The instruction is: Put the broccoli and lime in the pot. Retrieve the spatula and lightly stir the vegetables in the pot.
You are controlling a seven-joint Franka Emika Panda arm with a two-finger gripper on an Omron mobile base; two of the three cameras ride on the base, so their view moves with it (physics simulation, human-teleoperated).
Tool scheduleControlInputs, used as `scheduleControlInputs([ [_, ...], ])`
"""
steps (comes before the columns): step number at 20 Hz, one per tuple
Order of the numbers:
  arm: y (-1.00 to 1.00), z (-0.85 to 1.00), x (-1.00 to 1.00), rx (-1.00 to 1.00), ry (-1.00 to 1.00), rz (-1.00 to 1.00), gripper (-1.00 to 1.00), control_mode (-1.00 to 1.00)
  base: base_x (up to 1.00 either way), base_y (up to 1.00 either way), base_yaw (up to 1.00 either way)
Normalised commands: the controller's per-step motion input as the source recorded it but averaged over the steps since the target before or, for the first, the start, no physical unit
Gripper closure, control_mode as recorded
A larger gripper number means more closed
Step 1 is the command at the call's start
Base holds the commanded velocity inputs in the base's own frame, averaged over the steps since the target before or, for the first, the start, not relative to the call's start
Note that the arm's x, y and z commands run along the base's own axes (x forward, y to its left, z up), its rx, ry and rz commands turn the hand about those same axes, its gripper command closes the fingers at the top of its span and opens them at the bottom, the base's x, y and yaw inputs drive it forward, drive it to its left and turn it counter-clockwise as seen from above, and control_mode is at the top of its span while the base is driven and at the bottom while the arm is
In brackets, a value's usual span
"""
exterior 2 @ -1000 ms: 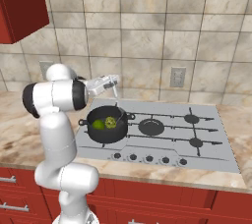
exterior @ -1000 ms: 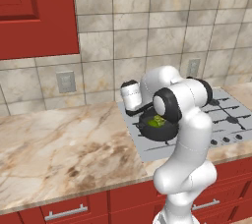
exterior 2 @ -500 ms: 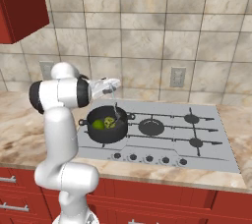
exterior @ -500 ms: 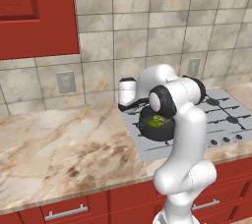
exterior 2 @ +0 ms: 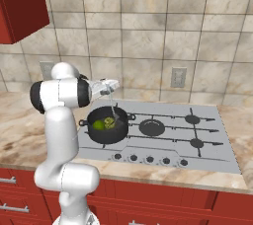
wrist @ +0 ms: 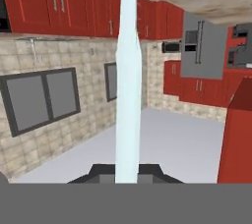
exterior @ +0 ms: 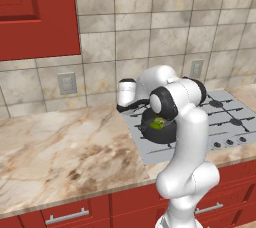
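Observation:
The dark pot (exterior 2: pixel 94 134) stands on the front left burner of the cooktop; in the left base view the pot (exterior: pixel 161 133) sits partly behind my arm. The lime (exterior 2: pixel 98 125) and the broccoli (exterior 2: pixel 110 124) lie side by side inside it. My gripper (exterior 2: pixel 113 86) hovers above the pot's far rim, shut on the spatula (exterior 2: pixel 114 111). The spatula hangs down into the pot beside the vegetables. In the hand view the spatula's pale handle (wrist: pixel 128 95) rises from between my gripper's tips (wrist: pixel 128 171).
The grey cooktop (exterior 2: pixel 197 125) stretches right of the pot with several burners and a row of knobs (exterior 2: pixel 148 159) along its front. Marble counter (exterior: pixel 60 142) lies to the left. A tiled wall with outlets (exterior 2: pixel 178 77) is close behind, and a red cabinet (exterior: pixel 35 12) hangs above.
My hand has shifted slightly above the pot, and the spatula's lower end has swung a little inside it. The pot stays where it was, but the broccoli has shifted slightly toward the lime.

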Motion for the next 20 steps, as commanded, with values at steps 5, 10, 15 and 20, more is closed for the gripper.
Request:
scheduleControlInputs([
  [5,0.23,0.02,0.37,0.0,-0.03,-0.15,1.0,-1.0,0.0,0.0,0.0],
  [10,0.21,0.16,0.37,0.0,-0.04,-0.16,1.0,-1.0,0.0,0.0,0.0],
  [15,-0.08,0.28,-0.53,0.08,0.0,-0.01,1.0,-1.0,0.0,0.0,0.0],
  [20,-0.02,0.02,-0.63,0.01,0.0,0.18,1.0,-1.0,0.0,0.0,0.0],
])
